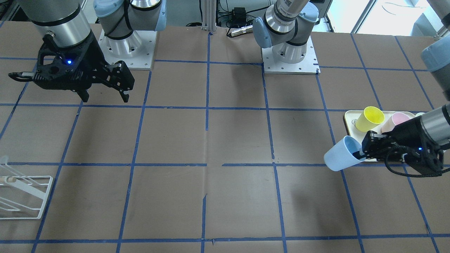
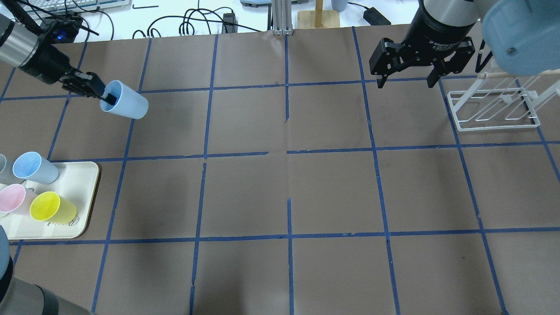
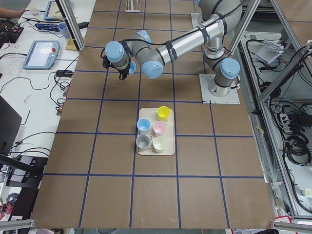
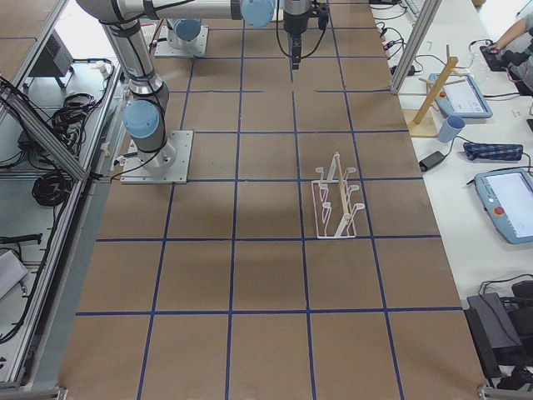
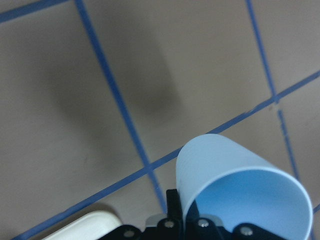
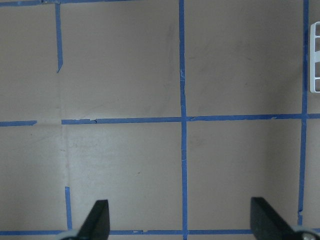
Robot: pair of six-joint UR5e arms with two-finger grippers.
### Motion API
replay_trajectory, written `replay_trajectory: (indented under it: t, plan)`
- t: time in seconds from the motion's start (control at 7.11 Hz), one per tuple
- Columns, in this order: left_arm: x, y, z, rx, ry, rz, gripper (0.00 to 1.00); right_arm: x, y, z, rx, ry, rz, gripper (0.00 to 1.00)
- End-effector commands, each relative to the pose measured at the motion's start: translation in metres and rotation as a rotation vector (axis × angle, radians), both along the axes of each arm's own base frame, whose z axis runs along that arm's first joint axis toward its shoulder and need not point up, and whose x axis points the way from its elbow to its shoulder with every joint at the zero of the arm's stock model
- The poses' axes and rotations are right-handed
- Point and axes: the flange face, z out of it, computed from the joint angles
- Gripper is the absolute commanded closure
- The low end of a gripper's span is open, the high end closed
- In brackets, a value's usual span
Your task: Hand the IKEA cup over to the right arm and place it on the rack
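Here, on your overhead view's left, the left gripper (image 2: 106, 97) pinches the rim of the pale blue IKEA cup (image 2: 127, 106), held tipped above the table (image 2: 280, 192) clear of the cream tray (image 2: 85, 188), while rightward the right gripper (image 2: 407, 83) hangs spread wide beside the rack (image 2: 498, 127).

I see a brown table (image 2: 288, 192) gridded with blue tape. A cream tray (image 2: 85, 183) lies on its robot-left side, and a white wire rack (image 2: 498, 127) stands on the robot-right.
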Motion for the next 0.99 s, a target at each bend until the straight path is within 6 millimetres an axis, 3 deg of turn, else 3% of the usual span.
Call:
replay_trajectory:
  t: [0.0, 0.28, 0.7, 0.84]
  plan:
    - [-0.108, -0.004, 0.020, 0.120, 0.262, 0.139, 1.00, -0.001, 0.000, 0.000, 0.000, 0.000, -0.002, 0.00]
    - [-0.189, 0.008, 0.033, 0.280, 0.478, 0.230, 1.00, -0.001, 0.000, 0.000, 0.002, 0.000, 0.000, 0.00]
    - [-0.221, 0.031, 0.033, 0.477, 0.646, 0.304, 1.00, -0.001, 0.000, 0.000, 0.000, 0.000, -0.002, 0.00]
    - [-0.246, 0.044, 0.029, 0.531, 0.742, 0.325, 1.00, -0.004, -0.003, 0.001, 0.000, -0.024, -0.014, 0.00]
